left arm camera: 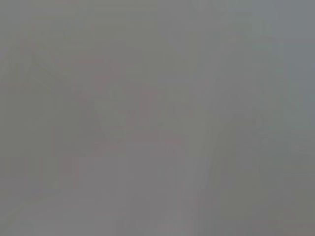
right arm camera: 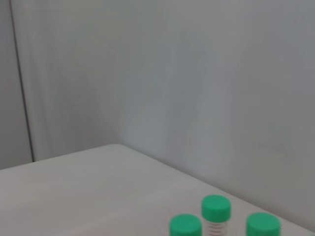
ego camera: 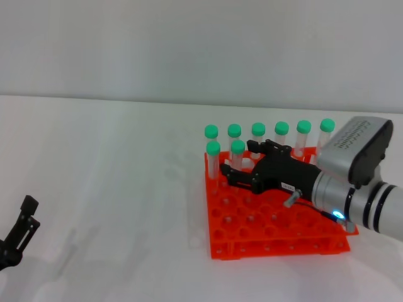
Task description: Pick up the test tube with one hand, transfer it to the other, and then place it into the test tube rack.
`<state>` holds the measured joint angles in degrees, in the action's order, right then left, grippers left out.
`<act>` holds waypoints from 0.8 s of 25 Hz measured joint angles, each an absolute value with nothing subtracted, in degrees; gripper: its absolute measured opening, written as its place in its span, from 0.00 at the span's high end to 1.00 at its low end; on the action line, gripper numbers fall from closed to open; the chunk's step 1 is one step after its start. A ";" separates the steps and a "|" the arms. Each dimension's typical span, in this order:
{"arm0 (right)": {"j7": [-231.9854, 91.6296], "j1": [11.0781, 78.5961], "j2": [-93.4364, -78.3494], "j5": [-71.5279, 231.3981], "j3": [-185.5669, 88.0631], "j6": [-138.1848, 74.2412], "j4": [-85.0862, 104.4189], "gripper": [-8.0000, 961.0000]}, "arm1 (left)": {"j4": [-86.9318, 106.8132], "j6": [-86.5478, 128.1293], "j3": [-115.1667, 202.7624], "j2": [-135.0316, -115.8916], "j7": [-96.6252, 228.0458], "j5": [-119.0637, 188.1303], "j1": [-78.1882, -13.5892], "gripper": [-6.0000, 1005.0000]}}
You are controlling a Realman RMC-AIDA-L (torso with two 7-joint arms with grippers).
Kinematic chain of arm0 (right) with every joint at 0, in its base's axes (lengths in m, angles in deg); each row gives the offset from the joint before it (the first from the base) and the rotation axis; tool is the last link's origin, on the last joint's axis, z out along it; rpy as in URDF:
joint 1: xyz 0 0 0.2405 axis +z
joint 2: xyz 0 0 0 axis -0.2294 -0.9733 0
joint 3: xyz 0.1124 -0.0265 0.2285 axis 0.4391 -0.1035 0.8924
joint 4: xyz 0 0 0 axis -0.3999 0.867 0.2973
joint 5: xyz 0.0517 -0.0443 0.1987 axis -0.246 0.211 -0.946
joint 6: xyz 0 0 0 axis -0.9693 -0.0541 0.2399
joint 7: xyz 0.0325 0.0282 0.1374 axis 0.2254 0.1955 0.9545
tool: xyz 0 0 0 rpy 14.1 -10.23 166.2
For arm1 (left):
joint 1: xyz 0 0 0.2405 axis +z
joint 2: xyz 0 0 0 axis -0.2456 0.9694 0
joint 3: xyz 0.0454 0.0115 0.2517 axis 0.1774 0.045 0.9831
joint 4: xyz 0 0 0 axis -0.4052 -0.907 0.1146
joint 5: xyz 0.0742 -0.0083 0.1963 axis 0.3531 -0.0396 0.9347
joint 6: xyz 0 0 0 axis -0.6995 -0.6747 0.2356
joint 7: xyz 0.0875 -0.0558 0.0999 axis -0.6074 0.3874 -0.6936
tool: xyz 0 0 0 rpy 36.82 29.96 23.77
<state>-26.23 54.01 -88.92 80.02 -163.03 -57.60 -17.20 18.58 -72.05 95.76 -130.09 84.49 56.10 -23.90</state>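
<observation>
Orange-red test tube rack holds eight capped tubes; right gripper sits over it, fingers about the test tube in the second row — grip state unclear. Risk — withdrawing could snag that tube or knock neighbours; left gripper parked, open, well above the worktop.

White table stretches before a plain pale wall, with eight green-capped tubes standing upright

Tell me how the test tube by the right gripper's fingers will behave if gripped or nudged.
The tube is slim, clear plastic, so probably light and stiff. Its smooth round wall may slip between the right gripper's fingers. Upright in the rack, it likely tilts rather than topples when nudged; loose on the table it would probably roll.
</observation>
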 joint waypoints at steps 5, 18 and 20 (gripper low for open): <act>-26.24 52.25 -88.64 80.27 -161.77 -59.51 -17.31 0.15 | 18.58 -72.05 94.63 -130.07 84.48 56.10 -23.99 0.12; -26.28 44.03 -87.11 80.59 -153.41 -71.89 -16.69 0.15 | 18.73 -71.14 93.06 -130.13 84.03 56.12 -25.88 0.12; -26.81 42.54 -86.69 80.63 -150.89 -72.98 -16.51 0.15 | 18.73 -71.06 93.06 -130.14 84.03 56.12 -26.19 0.12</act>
